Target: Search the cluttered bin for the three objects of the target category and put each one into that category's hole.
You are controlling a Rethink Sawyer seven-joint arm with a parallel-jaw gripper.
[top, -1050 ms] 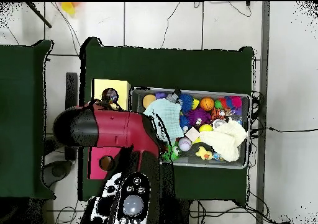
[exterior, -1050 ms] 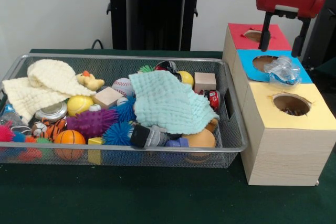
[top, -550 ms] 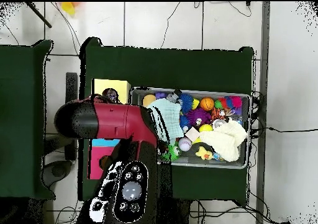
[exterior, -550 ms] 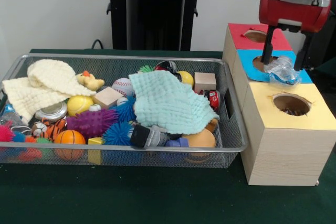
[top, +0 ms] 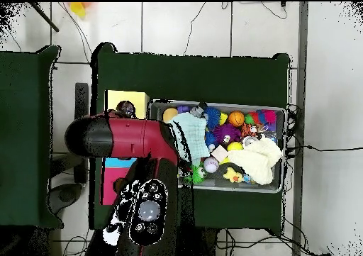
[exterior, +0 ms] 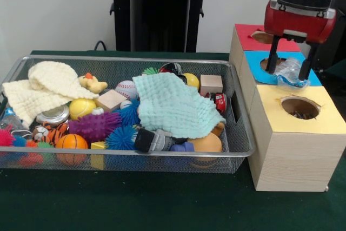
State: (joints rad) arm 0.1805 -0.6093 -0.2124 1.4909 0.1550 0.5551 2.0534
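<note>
The pincer (exterior: 292,63) hangs with fingers apart, straddling a crumpled clear plastic bottle (exterior: 291,73) lying on the blue box (exterior: 254,64) beside its hole. Light, springy and slick; best gripped across the crushed middle.

light: even, bright | shadows: soft | focus: slightly soft
</note>
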